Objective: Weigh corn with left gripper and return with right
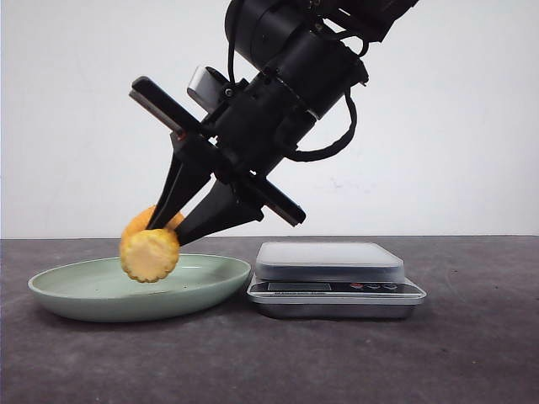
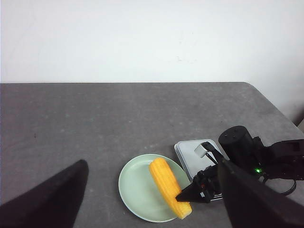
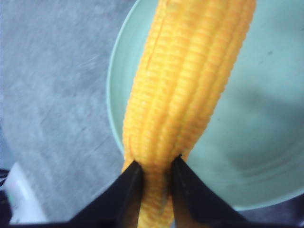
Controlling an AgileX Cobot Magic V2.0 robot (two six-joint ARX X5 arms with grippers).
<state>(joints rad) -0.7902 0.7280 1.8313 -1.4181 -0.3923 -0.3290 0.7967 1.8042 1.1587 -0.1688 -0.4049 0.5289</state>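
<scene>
Currently, corn: the corn (image 1: 150, 252) is pinched in the right gripper (image 1: 174, 220) and sits over the pale green plate (image 1: 84, 295); whether it rests on the plate or hangs just clear, the front view cannot settle.
Right gripper: its two fingers (image 3: 124, 192) are pressed onto the cob close to its near cut end, with most of the length sticking out beyond them over the plate's middle.
Left gripper: only blurred dark shapes (image 2: 40, 197) at the edge of its own wrist view; it is spread open, and nothing shows between its fingers.
Scale: the scale (image 1: 335, 278) stands on the tabletop just beside the plate, on the side toward the tabletop's right edge, with its platform bare.
Handling, weight: probably moderate and soft; the cob squashes in under a firm pinch.
Handling, surface: rounded, ribbed kernel rows; likely to roll or twist if squeezed off-centre.
Handling, where to hold: across the width near the middle would balance best; the present end hold likely leaves the long part free to droop or pivot.
Handling, setting down: lay it lengthwise in the plate's hollow, since a round cob may roll off a flat place.
</scene>
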